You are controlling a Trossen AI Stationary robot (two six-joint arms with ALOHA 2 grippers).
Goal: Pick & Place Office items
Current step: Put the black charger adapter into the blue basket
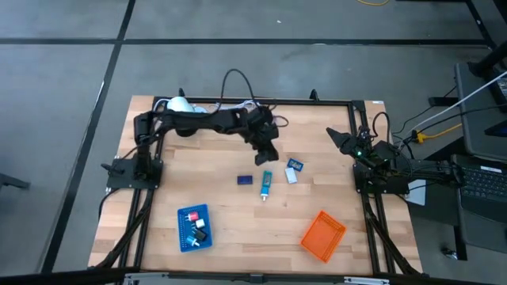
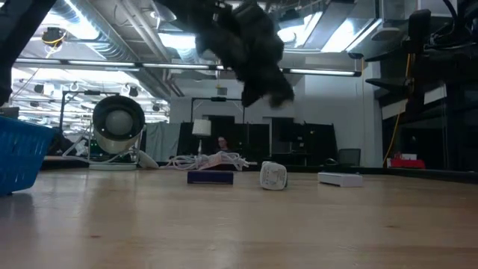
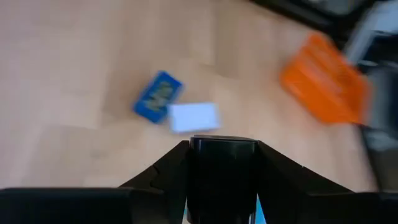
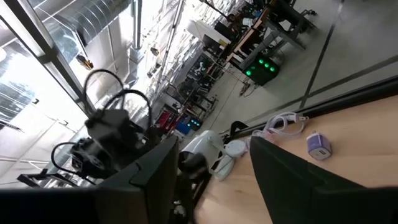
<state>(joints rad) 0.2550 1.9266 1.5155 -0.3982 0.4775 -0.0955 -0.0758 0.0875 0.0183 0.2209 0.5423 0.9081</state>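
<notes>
Spanning pale wood table (image 1: 230, 210), grey floor (image 1: 63, 119)

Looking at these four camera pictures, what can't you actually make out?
- What the left gripper holds: in the left wrist view a black object sits between its fingers, too dark to identify.
- Pieces in the blue tray: too small in the high view; its wall hides them in the low view.
- Orange tray contents: too small in the high view, blurred in the left wrist view.
</notes>
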